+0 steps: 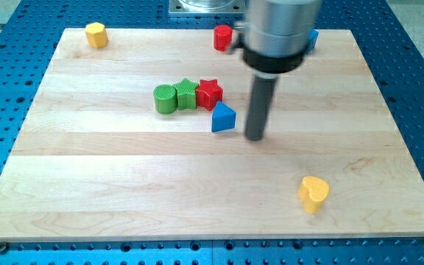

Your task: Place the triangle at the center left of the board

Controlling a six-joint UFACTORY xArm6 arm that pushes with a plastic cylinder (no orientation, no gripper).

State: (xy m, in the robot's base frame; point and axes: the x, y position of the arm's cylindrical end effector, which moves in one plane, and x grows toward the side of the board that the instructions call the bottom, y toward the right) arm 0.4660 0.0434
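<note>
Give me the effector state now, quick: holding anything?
My tip: a bare rod, no gripper, holding nothing, just right of the blue triangle, apparently not touching.

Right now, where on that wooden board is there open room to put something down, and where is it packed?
Open: the view's left side below the yellow block, and the bottom strip left of the yellow heart. Crowded: the middle, where green cylinder, green star, red star and blue triangle cluster, my tip just right of them.
</note>
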